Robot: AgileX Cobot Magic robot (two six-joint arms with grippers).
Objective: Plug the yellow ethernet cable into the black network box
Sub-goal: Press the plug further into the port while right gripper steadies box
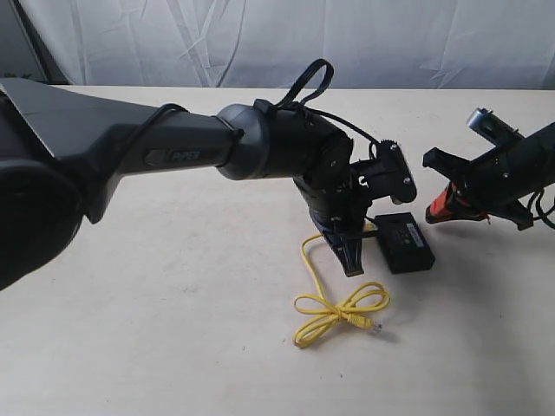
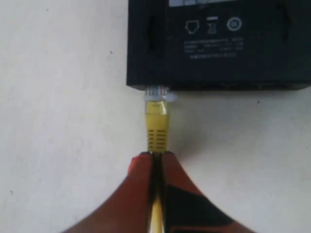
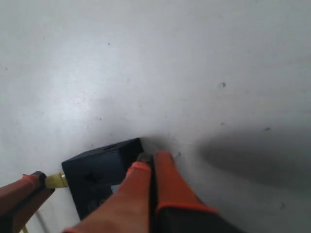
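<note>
The black network box [image 1: 404, 243] lies flat on the table, label side up [image 2: 218, 43]. My left gripper [image 2: 155, 156] is shut on the yellow ethernet cable [image 1: 334, 305] just behind its yellow plug [image 2: 156, 124]. The plug's clear tip [image 2: 156, 93] meets the box's side at a port; how deep it sits is hidden. In the exterior view the left gripper [image 1: 351, 260] stands at the box's left side. The cable's tied loop and free plug [image 1: 368, 325] lie nearer the front. My right gripper [image 1: 432, 213] is shut and empty, its fingertips [image 3: 163, 160] at the box's [image 3: 99, 174] far corner.
The pale table [image 1: 173, 329] carries only the box and cable. A white curtain [image 1: 364, 43] hangs behind the table's back edge. The left arm [image 1: 173, 147] stretches across from the left. Its orange finger [image 3: 19, 194] shows in the right wrist view.
</note>
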